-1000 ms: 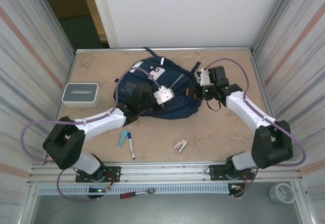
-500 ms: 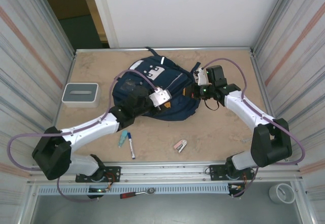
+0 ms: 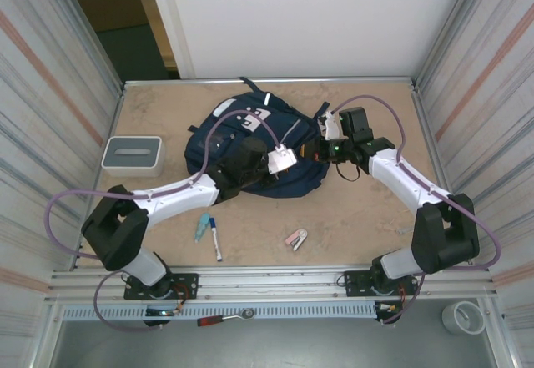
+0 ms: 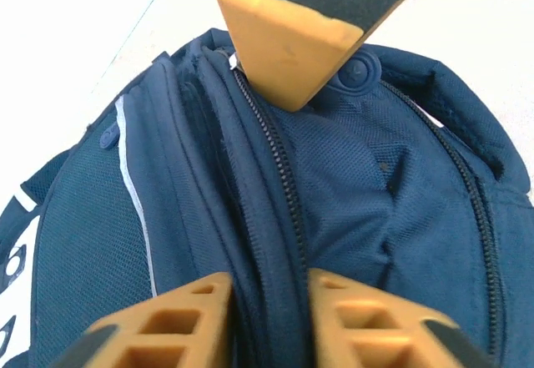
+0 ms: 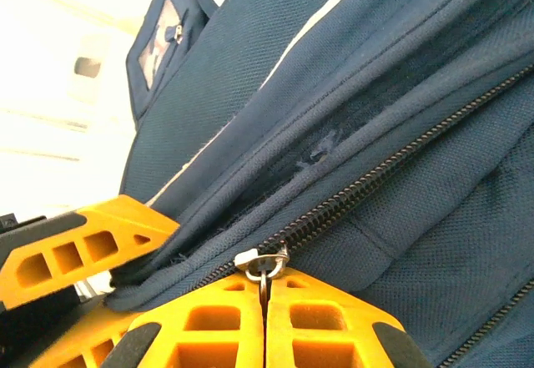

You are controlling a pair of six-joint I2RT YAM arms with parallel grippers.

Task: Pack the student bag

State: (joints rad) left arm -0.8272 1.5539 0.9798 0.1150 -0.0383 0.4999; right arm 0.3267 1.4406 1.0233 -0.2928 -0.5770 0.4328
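**Both grippers on the bag's zip line**

A pale stone-look table (image 3: 359,209), ribbed walls on either side, a white wall behind. The student bag (image 3: 213,138) lies at the middle of the far edge, its inside hidden. A grey-white box (image 3: 132,155) sits by the left edge, contents unclear. Two markers (image 3: 209,233) and a small pink thing (image 3: 296,239) lie toward the near edge. The left wrist view gives the left gripper (image 4: 267,301), pinched on a seam fold of the bag. The right wrist view gives the right gripper (image 5: 265,293), fingers pressed together on the metal zip pull (image 5: 260,261).
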